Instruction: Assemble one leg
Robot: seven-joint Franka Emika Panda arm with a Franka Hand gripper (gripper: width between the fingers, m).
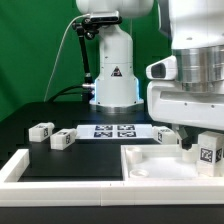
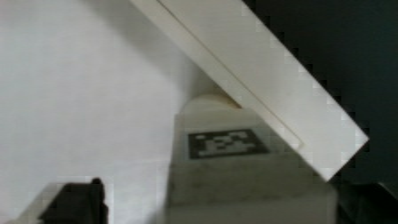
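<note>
1 leg (image 1: 208, 151) beneath arm; tool hidden.

Open black tabletop (image 1: 35, 108) at mid-left of the exterior frame: plenty of room to come down there. Two loose legs sit in it, one (image 1: 41, 130) at left, another (image 1: 63, 139) just right of it, w/ a narrow gap between. Marker board (image 1: 115, 131) lies flat at centre, low, no real obstacle. Robot base (image 1: 113, 80) blocks the upper middle. White panel (image 1: 150, 165) fills the lower right; its raised rim stands in the way of low sideways moves. Big arm body (image 1: 190, 70) crowds the upper right. A tagged leg (image 1: 210, 150) at right edge sits close under it, little clearance. Wrist view: leg (image 2: 228, 150) tight against a white edge (image 2: 267, 70).
</note>
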